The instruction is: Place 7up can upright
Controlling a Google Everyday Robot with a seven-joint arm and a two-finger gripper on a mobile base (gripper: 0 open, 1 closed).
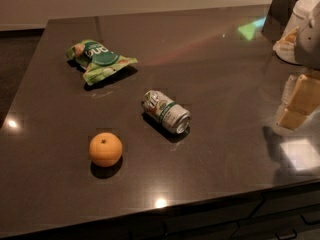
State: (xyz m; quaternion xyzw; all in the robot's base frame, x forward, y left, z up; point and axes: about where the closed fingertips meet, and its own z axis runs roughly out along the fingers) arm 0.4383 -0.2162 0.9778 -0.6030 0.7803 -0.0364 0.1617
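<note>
The 7up can point(166, 112), silver with a green-and-white label, lies on its side near the middle of the dark glossy counter point(210, 59). Its silver end faces the front right. My gripper point(296, 103) hangs at the right edge of the view, above the counter. It is well to the right of the can and not touching it. My white arm point(306, 29) rises above the gripper at the top right.
An orange point(105, 149) sits front left of the can. A crumpled green snack bag point(98, 59) lies at the back left. A dark box point(278, 14) stands at the back right corner. The counter's front edge point(200, 199) runs along the bottom, with drawers below.
</note>
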